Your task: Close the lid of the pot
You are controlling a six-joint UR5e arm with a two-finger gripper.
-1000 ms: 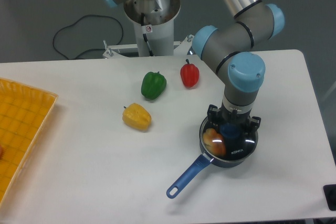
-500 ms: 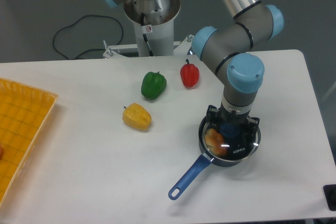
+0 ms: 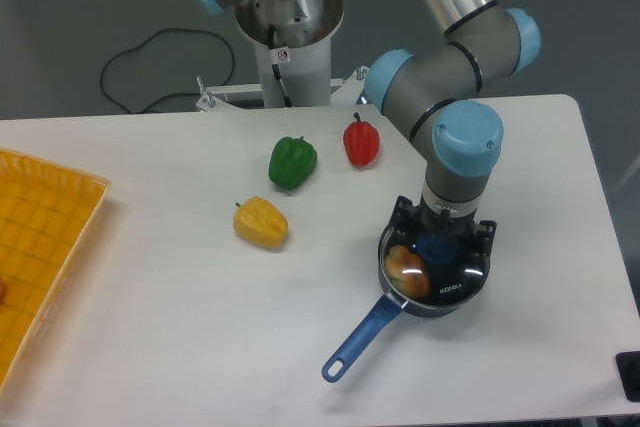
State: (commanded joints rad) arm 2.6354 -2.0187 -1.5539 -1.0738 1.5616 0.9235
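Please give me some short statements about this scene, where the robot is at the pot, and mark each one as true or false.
1. The lid sits over the pot. True.
2. The end effector hangs above the yellow pepper. False: it is directly over the lid, at its blue knob.
3. Through the glass lid an orange thing shows inside the pot. True.
4. The green pepper lies inside the yellow tray. False: it lies on the white table, beside the red pepper.
5. The pot's blue handle points toward the robot's base. False: it points to the near table edge, down and left in the picture.
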